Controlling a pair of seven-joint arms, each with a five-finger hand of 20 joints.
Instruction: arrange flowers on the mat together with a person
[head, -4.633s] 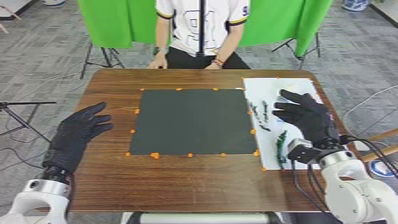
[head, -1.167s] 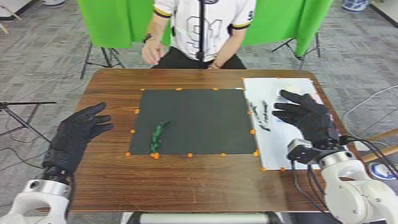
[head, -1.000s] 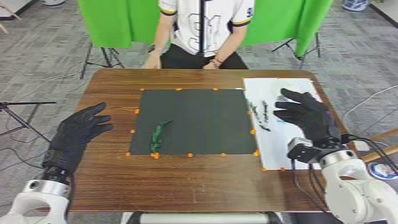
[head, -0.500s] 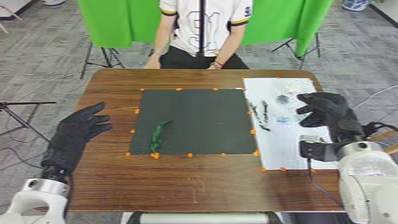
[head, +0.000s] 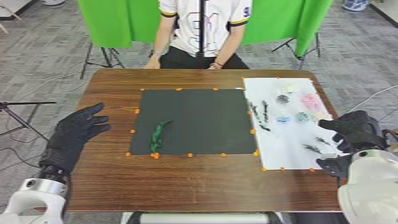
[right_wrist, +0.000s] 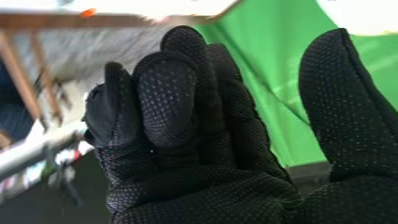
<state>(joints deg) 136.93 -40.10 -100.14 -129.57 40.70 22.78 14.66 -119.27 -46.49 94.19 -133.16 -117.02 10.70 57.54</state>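
Note:
In the head view my right hand (head: 355, 129) is over the right edge of the white sheet (head: 282, 137), partly closed and holding nothing. My left hand (head: 78, 127) rests open left of the dark mat (head: 200, 120), above the wood. A green leafy sprig (head: 158, 136) lies upright on the mat's lower left part. On the white sheet are dark thin sprigs (head: 265, 111), a pink flower (head: 311, 101), a grey flower (head: 282, 99), a blue flower (head: 283, 119) and a dark small sprig (head: 312, 148). The right wrist view has my right hand (right_wrist: 204, 170) with curled fingers and thumb spread apart.
Orange markers (head: 190, 155) line the mat and sheet. A person sits across the brown table (head: 204, 185), arms down at its far edge, away from the flowers. A stand (head: 27, 107) is on the floor at the left.
The green sprig has gone from the white sheet to the mat. The person's raised hand has lowered. My right hand has moved right and nearer, uncovering flowers. My left hand has barely moved.

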